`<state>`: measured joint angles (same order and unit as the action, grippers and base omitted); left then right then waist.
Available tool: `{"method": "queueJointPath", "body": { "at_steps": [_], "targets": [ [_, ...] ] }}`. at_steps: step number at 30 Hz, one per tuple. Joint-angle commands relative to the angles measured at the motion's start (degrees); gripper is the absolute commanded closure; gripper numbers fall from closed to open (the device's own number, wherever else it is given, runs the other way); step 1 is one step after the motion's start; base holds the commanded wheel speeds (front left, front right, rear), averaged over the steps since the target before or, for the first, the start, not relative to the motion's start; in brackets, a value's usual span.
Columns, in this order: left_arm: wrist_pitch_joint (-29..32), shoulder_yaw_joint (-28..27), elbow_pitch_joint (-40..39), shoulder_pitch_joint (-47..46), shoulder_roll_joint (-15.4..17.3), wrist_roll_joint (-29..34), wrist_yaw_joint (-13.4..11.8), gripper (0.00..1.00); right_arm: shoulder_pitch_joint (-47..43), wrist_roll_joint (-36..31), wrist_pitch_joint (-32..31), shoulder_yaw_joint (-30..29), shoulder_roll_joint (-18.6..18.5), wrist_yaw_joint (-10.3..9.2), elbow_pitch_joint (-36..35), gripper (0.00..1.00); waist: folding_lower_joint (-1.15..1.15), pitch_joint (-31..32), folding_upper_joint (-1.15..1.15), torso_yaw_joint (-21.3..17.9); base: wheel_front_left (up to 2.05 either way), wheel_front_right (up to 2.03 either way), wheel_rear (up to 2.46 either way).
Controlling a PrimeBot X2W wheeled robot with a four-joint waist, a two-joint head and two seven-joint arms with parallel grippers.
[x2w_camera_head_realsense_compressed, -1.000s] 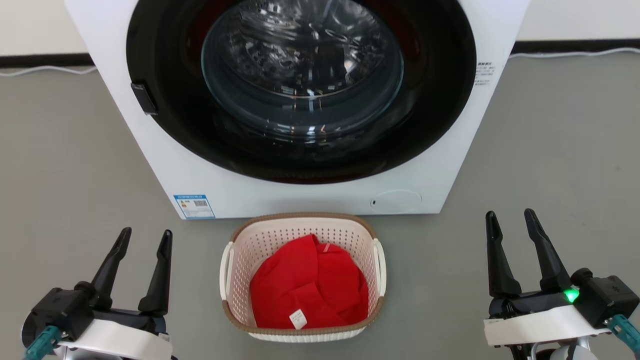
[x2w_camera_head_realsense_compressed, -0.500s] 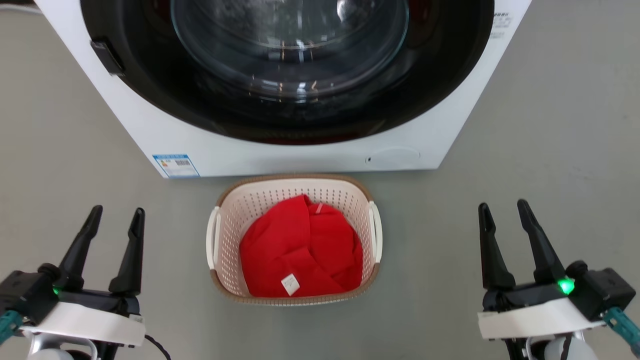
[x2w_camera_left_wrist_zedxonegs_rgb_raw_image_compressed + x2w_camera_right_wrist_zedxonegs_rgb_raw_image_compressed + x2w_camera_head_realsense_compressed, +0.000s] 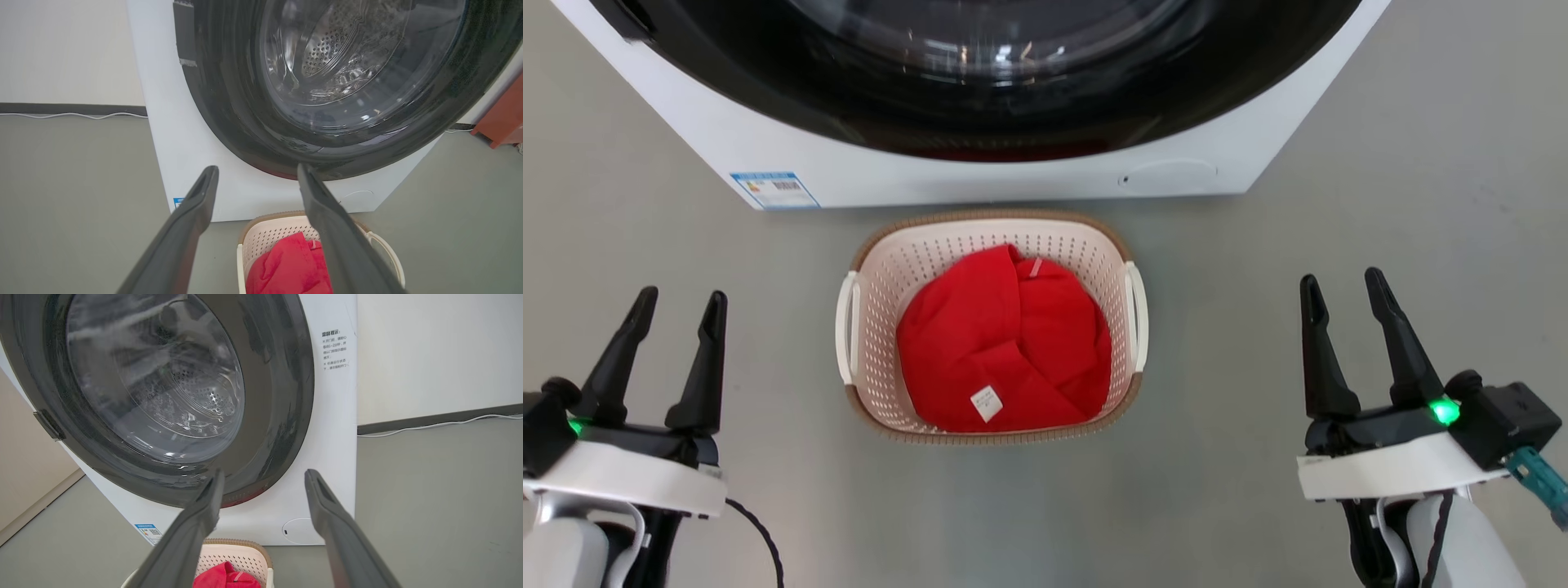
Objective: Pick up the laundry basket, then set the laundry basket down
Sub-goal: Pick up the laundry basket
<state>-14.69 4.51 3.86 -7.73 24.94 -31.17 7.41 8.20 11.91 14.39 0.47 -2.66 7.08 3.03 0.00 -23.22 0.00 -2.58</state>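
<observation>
Nothing looks done yet: the laundry basket (image 3: 876, 343) sits on the floor (image 3: 1241, 343) at frame centre, its far rim just beside the washing machine (image 3: 931, 184). The left pincer (image 3: 683, 292) at lower left and the right pincer (image 3: 1341, 276) at lower right are spread wide and empty, well apart from its handles. Bare floor flanks both sides.
</observation>
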Motion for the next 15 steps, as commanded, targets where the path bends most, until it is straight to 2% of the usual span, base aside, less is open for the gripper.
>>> {"method": "queueJointPath", "body": {
  "at_steps": [1,15],
  "targets": [
    [-0.3,-1.77,-0.61,-2.82,2.45,-0.63,0.08,0.0,1.55,0.62,0.61,1.6,-0.21,0.41,-0.57,0.0,0.0,-1.94,0.0,-0.07,0.0,0.0,0.0],
    [-0.3,3.22,3.73,-10.56,6.82,-5.56,0.08,0.0,9.18,1.44,0.61,3.19,-0.21,0.41,5.32,0.0,0.0,-12.71,0.0,0.28,0.0,0.0,0.0]
  ]
}}
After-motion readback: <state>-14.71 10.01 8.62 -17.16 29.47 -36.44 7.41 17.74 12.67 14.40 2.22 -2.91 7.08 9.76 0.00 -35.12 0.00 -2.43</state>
